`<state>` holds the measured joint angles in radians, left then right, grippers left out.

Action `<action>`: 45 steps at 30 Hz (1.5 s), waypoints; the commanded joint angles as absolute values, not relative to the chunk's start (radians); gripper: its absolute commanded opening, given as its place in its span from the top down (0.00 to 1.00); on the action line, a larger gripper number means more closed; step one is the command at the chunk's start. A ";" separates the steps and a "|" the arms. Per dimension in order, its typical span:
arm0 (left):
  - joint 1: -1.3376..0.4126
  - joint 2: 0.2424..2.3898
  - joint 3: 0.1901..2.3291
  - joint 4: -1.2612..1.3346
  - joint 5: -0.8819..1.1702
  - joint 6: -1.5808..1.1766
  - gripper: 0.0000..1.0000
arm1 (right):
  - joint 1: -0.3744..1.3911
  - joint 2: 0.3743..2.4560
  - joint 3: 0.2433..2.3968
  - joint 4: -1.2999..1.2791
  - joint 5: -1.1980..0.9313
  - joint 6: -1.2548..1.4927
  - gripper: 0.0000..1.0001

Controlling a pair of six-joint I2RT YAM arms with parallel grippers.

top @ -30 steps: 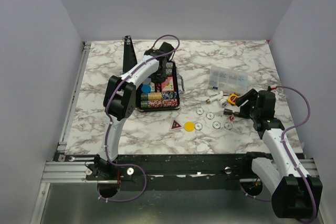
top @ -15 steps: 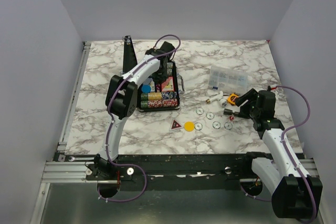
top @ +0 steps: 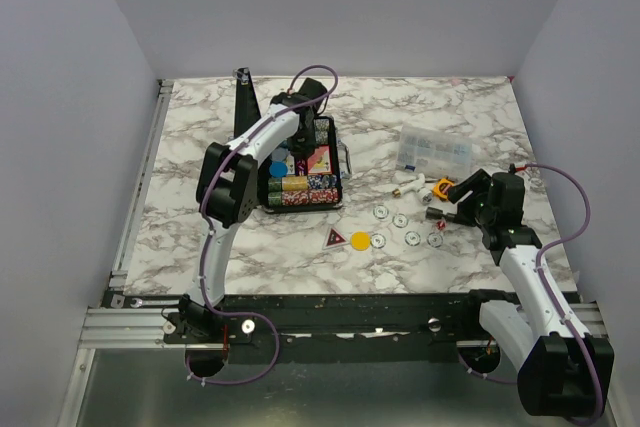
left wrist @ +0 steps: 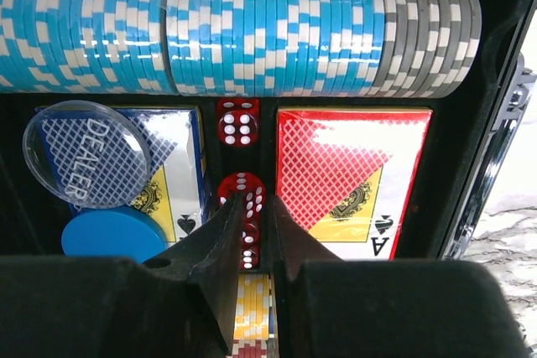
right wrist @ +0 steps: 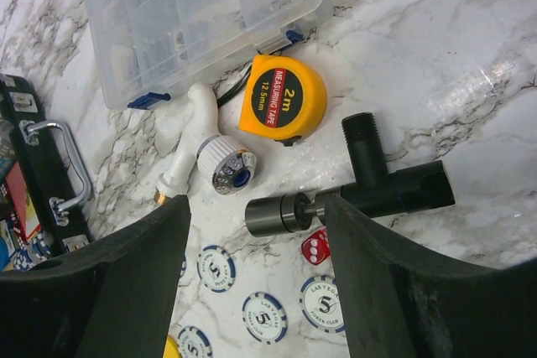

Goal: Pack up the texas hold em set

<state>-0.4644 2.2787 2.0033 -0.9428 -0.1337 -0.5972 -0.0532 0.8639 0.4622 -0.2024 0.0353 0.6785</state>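
Marble-pattern table top (top: 450,117) – white with grey veining, fills middle. Plain pale lavender walls enclose it: back wall (top: 340,7) at 12 o'clock, left wall (top: 60,147) at 9, right wall (top: 590,97) at 3. Aluminium rail (top: 130,322) along near edge at 6–7 o'clock. Grey floor (top: 330,397) below it. Light even, diffuse – soft glare on marble, faint shadows.

Overhead, two wrist close-ups; case (left wrist: 474,106) shared
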 commanded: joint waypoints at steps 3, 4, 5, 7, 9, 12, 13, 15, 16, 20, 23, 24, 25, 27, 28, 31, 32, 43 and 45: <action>-0.480 2.206 1.924 -0.865 -0.037 -0.632 0.84 | -0.047 0.864 0.445 -0.179 0.018 0.659 0.32; -0.479 2.200 1.917 -0.856 -0.030 -0.632 0.84 | -0.047 0.865 0.445 -0.179 0.017 0.659 0.32; -0.480 2.196 1.912 -0.845 -0.015 -0.632 0.84 | -0.046 0.864 0.444 -0.178 0.016 0.659 0.32; -0.479 2.195 1.911 -0.843 0.000 -0.639 0.84 | -0.047 0.865 0.444 -0.178 0.016 0.660 0.32; -0.479 2.195 1.911 -0.844 0.000 -0.640 0.84 | -0.047 0.864 0.444 -0.178 0.015 0.660 0.33; -0.480 2.187 1.912 -0.857 -0.032 -0.643 0.84 | -0.046 0.862 0.445 -0.178 0.015 0.659 0.32; -0.479 2.181 1.908 -0.858 -0.047 -0.640 0.84 | -0.047 0.862 0.444 -0.178 0.015 0.659 0.33; -0.479 2.167 1.901 -0.856 -0.074 -0.632 0.82 | -0.047 0.864 0.445 -0.178 0.014 0.659 0.33; -0.479 2.159 1.897 -0.856 -0.083 -0.627 0.81 | -0.047 0.862 0.444 -0.178 0.013 0.659 0.33; -0.476 2.117 1.887 -0.869 -0.082 -0.597 0.71 | -0.047 0.863 0.440 -0.144 -0.096 0.599 0.29; -0.476 2.032 1.855 -0.869 -0.055 -0.552 0.58 | -0.047 0.867 0.447 -0.123 -0.161 0.569 0.25; -0.476 1.990 1.837 -0.864 -0.044 -0.537 0.54 | -0.047 0.870 0.454 -0.120 -0.183 0.564 0.23; -0.476 1.953 1.824 -0.864 -0.034 -0.519 0.49 | -0.045 0.877 0.459 -0.113 -0.208 0.560 0.22; -0.477 1.865 1.801 -0.852 0.013 -0.484 0.41 | -0.045 0.895 0.476 -0.098 -0.260 0.562 0.20; -0.478 1.818 1.793 -0.845 0.040 -0.469 0.38 | -0.040 0.907 0.488 -0.083 -0.288 0.571 0.19; -0.478 1.701 1.774 -0.831 0.106 -0.440 0.29 | 0.047 0.982 0.530 -0.010 -0.317 0.643 0.19; -0.478 1.664 1.773 -0.830 0.126 -0.428 0.27 | 0.130 1.026 0.550 0.036 -0.283 0.665 0.18; -0.479 1.345 1.607 -0.752 0.098 -0.363 0.09 | 0.581 1.715 1.026 0.294 -0.214 0.802 0.26; -0.482 1.310 1.588 -0.747 0.083 -0.352 0.07 | 0.603 1.818 1.130 0.289 -0.217 0.804 0.34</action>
